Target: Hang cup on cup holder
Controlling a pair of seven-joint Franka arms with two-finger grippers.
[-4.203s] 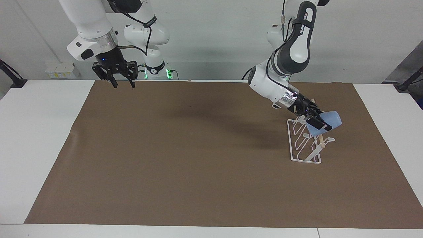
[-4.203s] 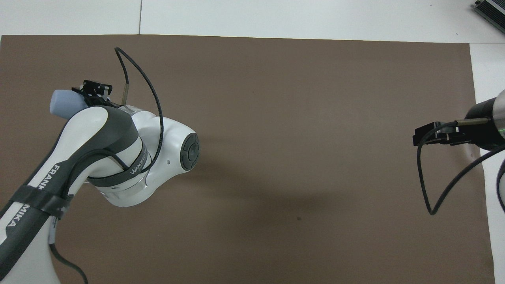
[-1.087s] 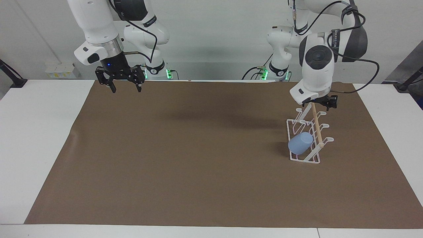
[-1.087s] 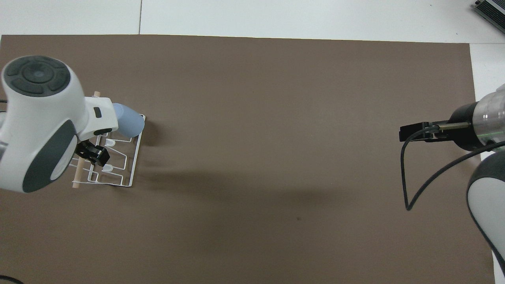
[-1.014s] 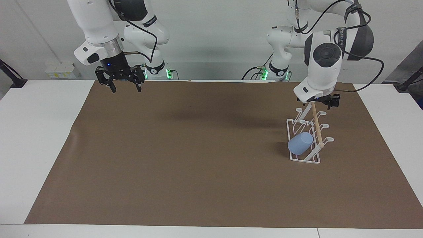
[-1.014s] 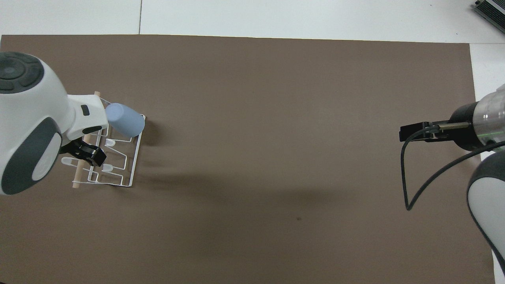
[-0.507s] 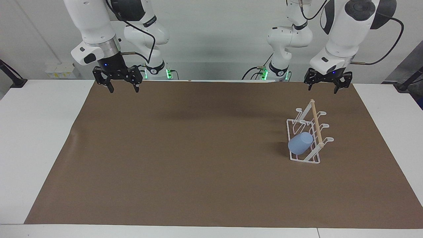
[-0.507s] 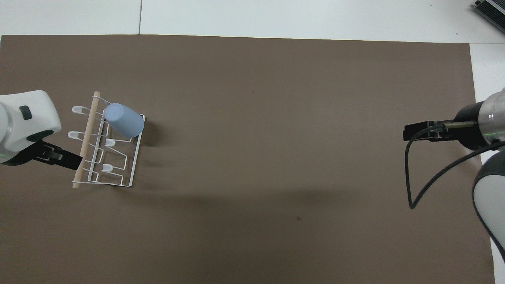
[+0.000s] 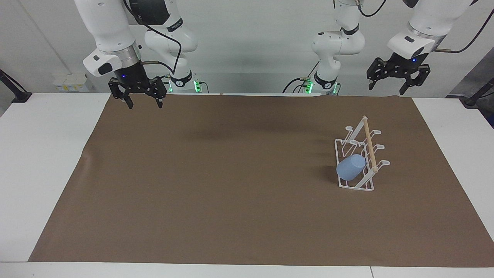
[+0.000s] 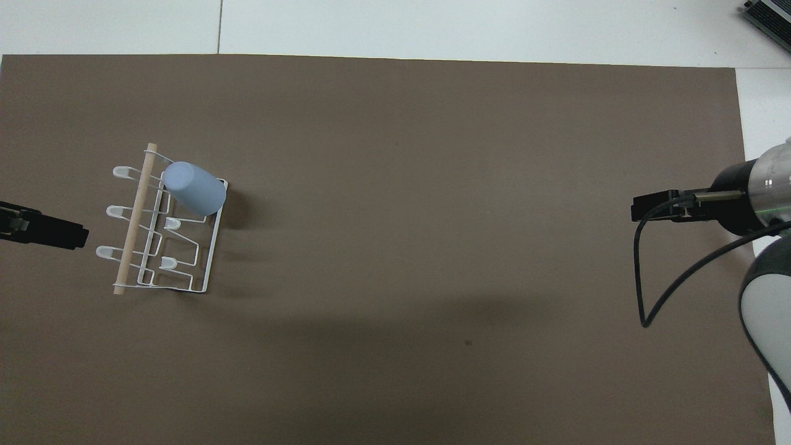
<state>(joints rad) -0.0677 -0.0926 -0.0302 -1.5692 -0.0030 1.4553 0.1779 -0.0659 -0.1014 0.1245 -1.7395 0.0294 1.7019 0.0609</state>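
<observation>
Cup [image 9: 350, 167] sits mouth-down over a slanted prong at the cup holder's [image 9: 356, 187] 6 o'clock end, so the prong bears it. We hold the left tool [image 9: 397, 79] and right tool [image 9: 141, 94] open, empty, raised at the tabletop's [image 9: 50, 154] 12 o'clock edge.

No text, label, brand, number or sign can be read on anything in either view.
</observation>
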